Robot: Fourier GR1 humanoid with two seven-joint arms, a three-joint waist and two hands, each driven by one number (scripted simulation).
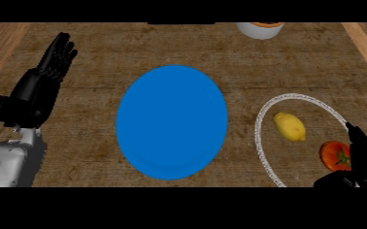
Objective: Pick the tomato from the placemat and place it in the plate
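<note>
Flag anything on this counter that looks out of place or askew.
Nothing stands out. The blue plate lies flat, the lemon and tomato sit whole on the placemat. Nothing spilled.

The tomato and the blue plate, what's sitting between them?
In the head view, a lemon lies between the tomato and the blue plate, both fruits on the white-rimmed placemat. Past the mat's edge, only bare counter reaches the plate.

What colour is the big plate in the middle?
The plate is bright blue all over, with no pattern. The head view shows it best.
</note>
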